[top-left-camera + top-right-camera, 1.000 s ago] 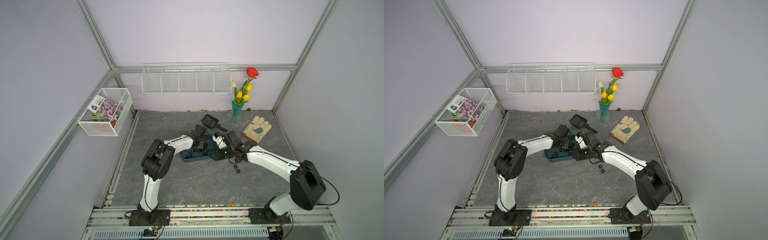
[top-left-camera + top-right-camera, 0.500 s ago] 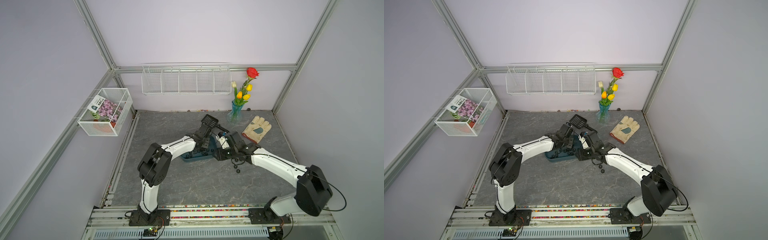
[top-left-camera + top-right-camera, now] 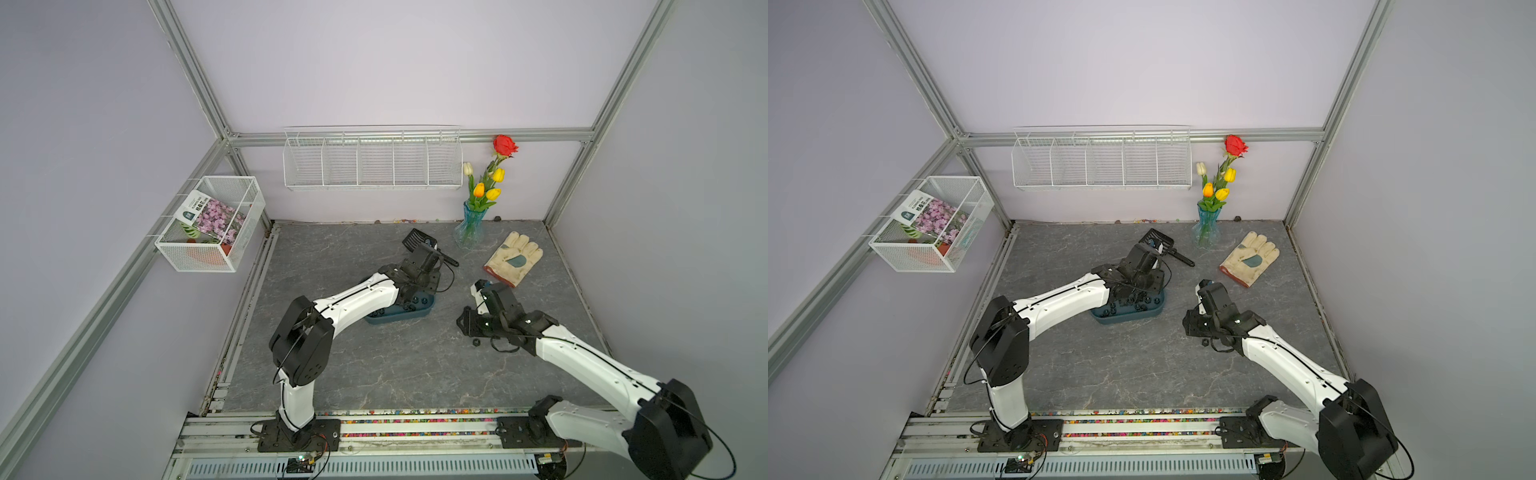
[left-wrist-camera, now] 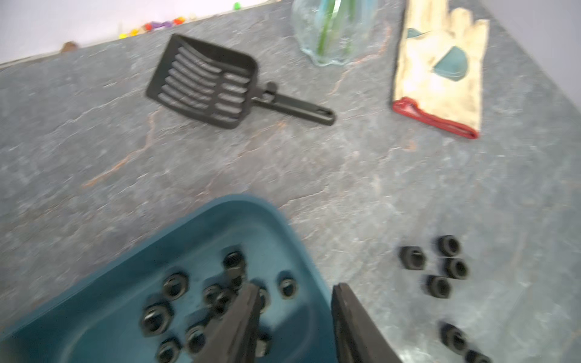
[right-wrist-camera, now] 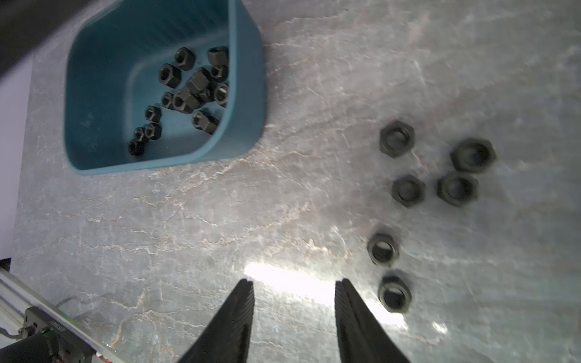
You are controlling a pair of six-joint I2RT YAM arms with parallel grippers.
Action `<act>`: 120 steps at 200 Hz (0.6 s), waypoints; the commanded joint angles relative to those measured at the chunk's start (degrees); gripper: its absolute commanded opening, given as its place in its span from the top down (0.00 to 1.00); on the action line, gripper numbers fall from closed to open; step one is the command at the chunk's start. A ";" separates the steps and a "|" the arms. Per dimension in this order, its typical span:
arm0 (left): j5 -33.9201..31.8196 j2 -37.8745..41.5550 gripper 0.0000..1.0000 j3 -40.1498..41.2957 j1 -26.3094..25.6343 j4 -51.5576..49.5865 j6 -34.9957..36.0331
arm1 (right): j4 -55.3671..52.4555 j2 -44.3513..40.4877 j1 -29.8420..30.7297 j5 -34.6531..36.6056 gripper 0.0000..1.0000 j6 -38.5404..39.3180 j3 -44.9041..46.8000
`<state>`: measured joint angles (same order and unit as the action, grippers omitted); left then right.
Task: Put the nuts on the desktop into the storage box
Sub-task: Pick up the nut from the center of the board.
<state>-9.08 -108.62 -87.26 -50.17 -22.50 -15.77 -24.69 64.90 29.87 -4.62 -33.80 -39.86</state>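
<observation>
The teal storage box (image 3: 417, 314) lies mid-desktop (image 3: 374, 374) and holds several black nuts (image 5: 188, 88). My left gripper (image 4: 295, 289) hangs open and empty over the box's corner (image 4: 239, 207); this view is blurred. Several more nuts (image 5: 408, 190) lie loose on the desktop to the right of the box, also seen in the left wrist view as nuts (image 4: 437, 267). My right gripper (image 5: 294, 281) is open and empty well above bare stone, beside the nearest loose nut (image 5: 394, 294). In both top views one nut (image 3: 476, 342) (image 3: 1205, 342) shows beside the right wrist; the others are hidden.
A black slotted scoop (image 3: 415, 240) lies behind the box. A blue vase of flowers (image 3: 469, 228) and a pale work glove (image 3: 515, 257) are at the back right. White wire baskets hang on the back wall (image 3: 372, 164) and the left wall (image 3: 212, 224).
My right gripper has pulled away from the box, to the right and nearer, over the loose nuts. My left arm swung toward the scoop and now hovers over the box's far right end.
</observation>
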 commanded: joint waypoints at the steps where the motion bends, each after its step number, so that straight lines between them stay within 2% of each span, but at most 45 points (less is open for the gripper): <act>1: 3.08 -4.49 0.57 -4.70 -2.36 -2.39 1.26 | -2.70 -3.98 -0.59 2.16 0.53 -3.13 3.63; 48: 6.46 -13.21 0.57 -13.19 -5.54 -5.18 1.81 | -2.95 -10.58 -0.94 2.77 0.53 -5.70 9.19; 120: 10.80 -23.53 0.56 -19.45 -6.47 -5.27 1.51 | -2.06 -12.69 -1.13 2.09 0.53 -8.59 13.74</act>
<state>-0.40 -129.75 -103.59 -56.16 -27.03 -14.61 -26.74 53.06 29.10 -2.79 -40.66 -27.83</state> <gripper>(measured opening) 0.436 0.470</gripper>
